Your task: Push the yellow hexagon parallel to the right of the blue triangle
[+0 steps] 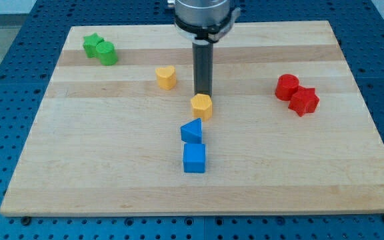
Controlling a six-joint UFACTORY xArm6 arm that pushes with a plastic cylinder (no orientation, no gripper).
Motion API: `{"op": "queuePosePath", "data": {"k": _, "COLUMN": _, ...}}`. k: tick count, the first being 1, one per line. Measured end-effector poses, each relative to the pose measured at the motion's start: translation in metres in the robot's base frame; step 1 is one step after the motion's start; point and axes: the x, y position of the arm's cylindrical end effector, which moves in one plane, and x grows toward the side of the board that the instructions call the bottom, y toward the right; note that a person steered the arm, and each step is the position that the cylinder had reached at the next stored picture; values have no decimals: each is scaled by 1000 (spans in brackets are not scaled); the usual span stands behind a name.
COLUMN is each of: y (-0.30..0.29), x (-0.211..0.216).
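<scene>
The yellow hexagon [202, 106] sits near the middle of the wooden board [112, 160]. The blue triangle [192, 131] lies just below it and slightly to the view's left, close to or touching it. My tip [203, 94] stands right behind the hexagon, at its top edge, touching or nearly touching it. The dark rod runs straight up from there to the arm's mount at the view's top.
A blue cube [194, 158] sits directly below the blue triangle. A yellow heart [167, 77] lies up and left of the hexagon. Two green blocks [100, 49] sit at the top left. Two red blocks [297, 95] sit at the right.
</scene>
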Motion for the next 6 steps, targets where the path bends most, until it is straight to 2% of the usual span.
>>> {"op": "queuePosePath", "data": {"k": 2, "y": -40, "x": -26}}
{"op": "queuePosePath", "data": {"k": 3, "y": -52, "x": -9}}
{"op": "queuePosePath", "data": {"k": 6, "y": 26, "x": 38}}
